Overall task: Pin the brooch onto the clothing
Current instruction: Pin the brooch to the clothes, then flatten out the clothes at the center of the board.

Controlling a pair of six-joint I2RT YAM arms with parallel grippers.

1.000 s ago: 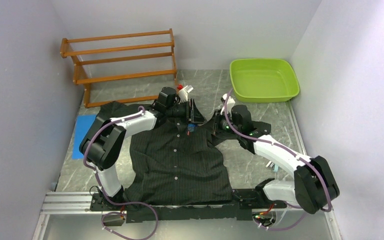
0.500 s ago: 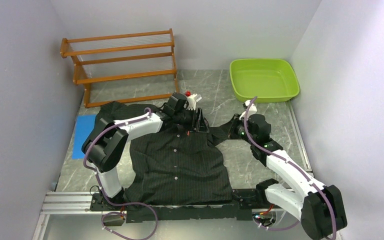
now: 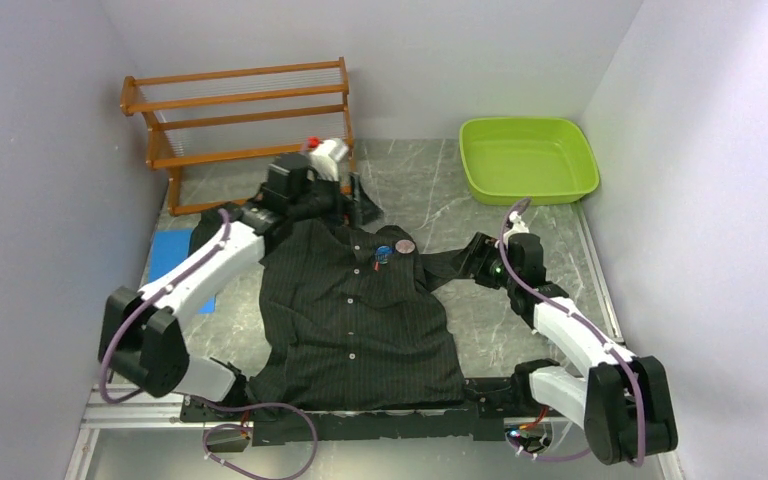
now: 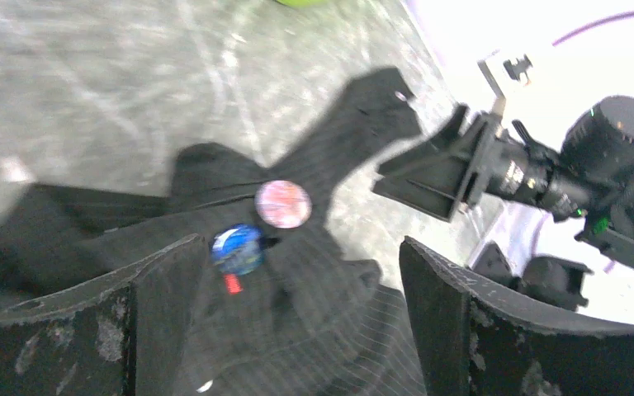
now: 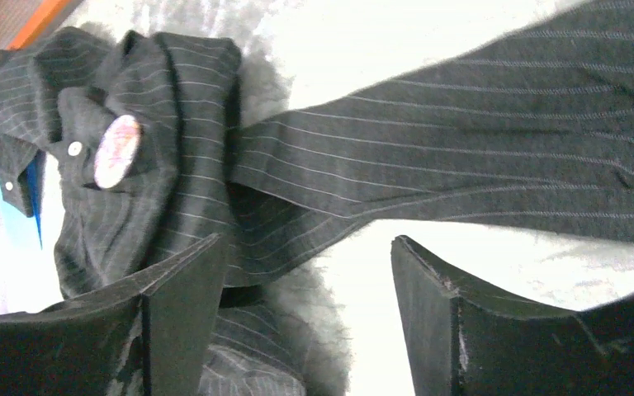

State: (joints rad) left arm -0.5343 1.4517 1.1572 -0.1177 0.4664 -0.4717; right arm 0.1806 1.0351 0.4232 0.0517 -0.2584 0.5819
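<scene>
The brooch, a round pinkish disc, sits on the shirt up by the collar. A blue badge lies just beside it, nearer my left tool. I cannot tell whether the pin is actually through the cloth.

My left tool is released, fingers wide apart and holding nothing. From it the brooch lies ahead and below, a little toward the left finger. The disc has no long axis, so I judge that any approach turns on the shirt. Its front runs lengthwise from the collar away under this tool.

My right tool also stands released and empty. The brooch lies ahead of it and well off toward its left finger, while the sleeve stretches crosswise just beyond its fingertips. I judge the right tool the nearer of the two.

The shirt is spread flat on the grey tabletop. Seen from above, a wooden rack stands close behind my left tool and a green tub lies beyond my right one.
</scene>
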